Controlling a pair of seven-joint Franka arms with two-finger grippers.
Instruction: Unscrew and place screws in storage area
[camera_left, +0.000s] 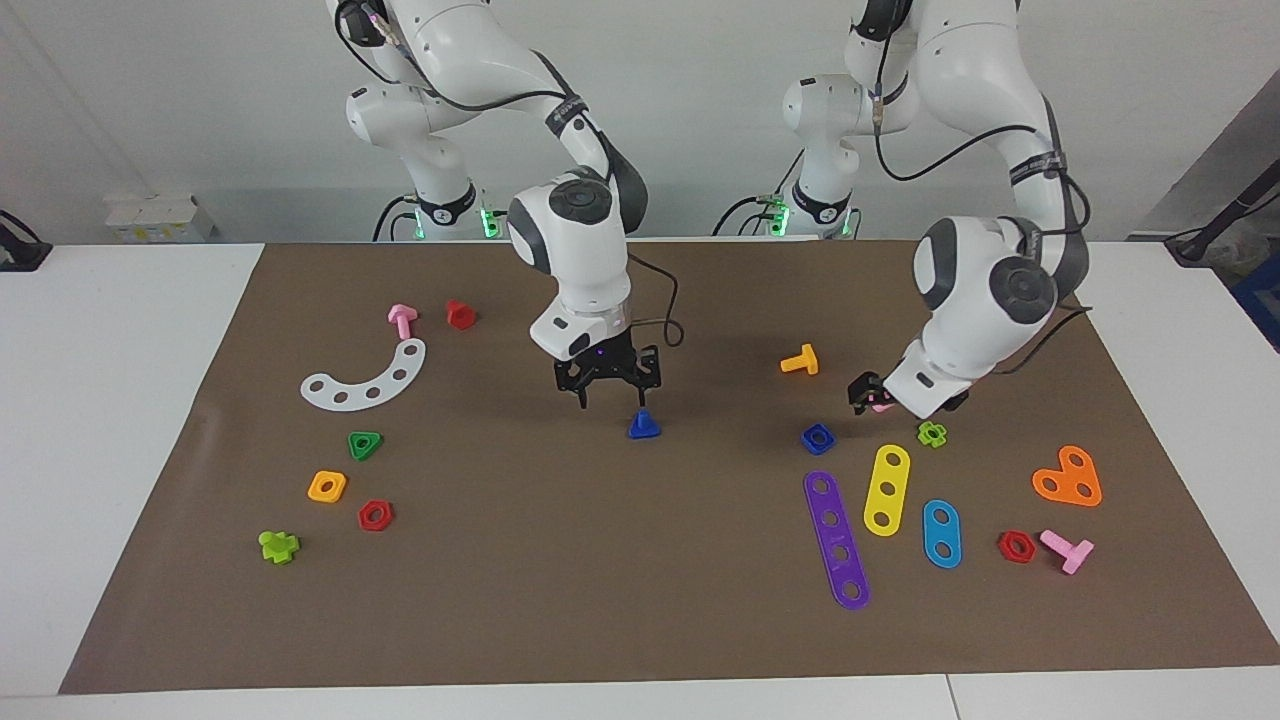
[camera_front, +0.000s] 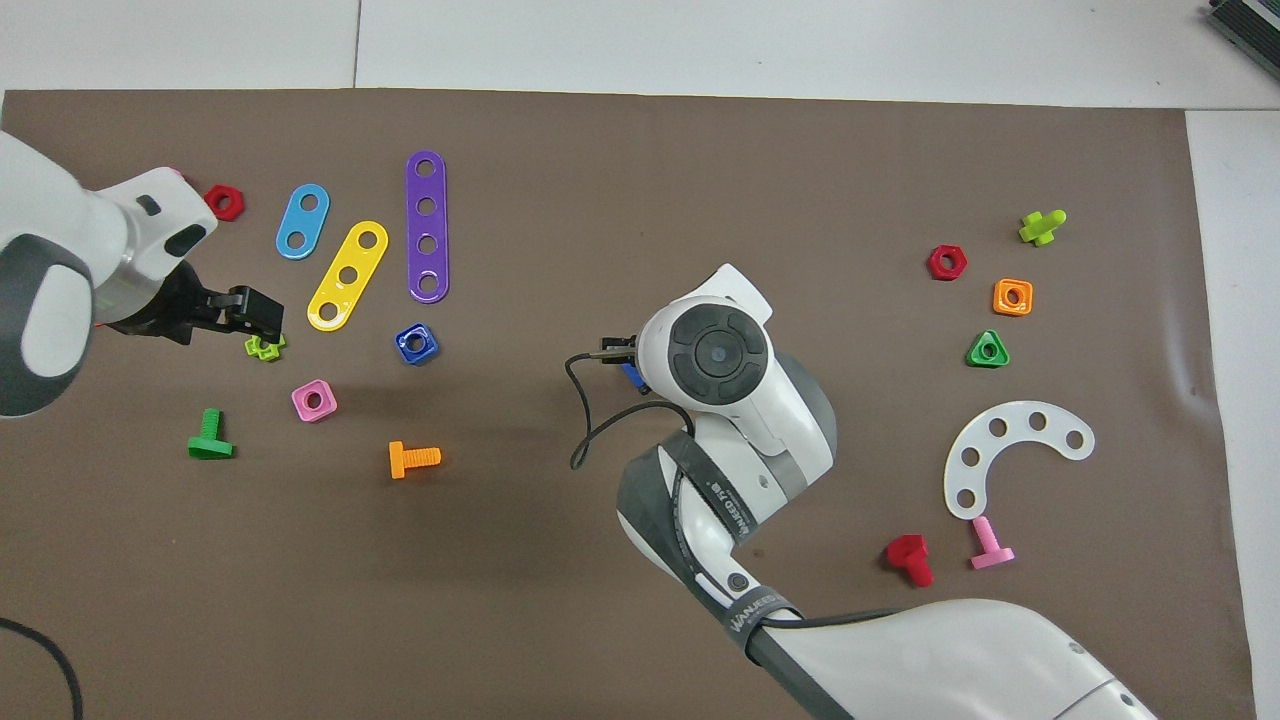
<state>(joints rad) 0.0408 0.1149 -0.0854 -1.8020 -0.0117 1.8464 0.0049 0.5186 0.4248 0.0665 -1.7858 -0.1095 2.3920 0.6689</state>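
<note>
Brown mat (camera_left: 620, 600): right claw (camera_left: 609, 397) open over blue bolt (camera_left: 643, 426); left claw (camera_left: 866, 393) open, empty, raised.

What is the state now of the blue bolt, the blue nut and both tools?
blue bolt: free of its nut, standing on the mat with the stem up.
blue nut: off the bolt, lying loose on the mat.
right tool: open, low over the blue bolt, not gripping it.
left tool: holds nothing, raised over the mat close to the lime-green nut.
</note>
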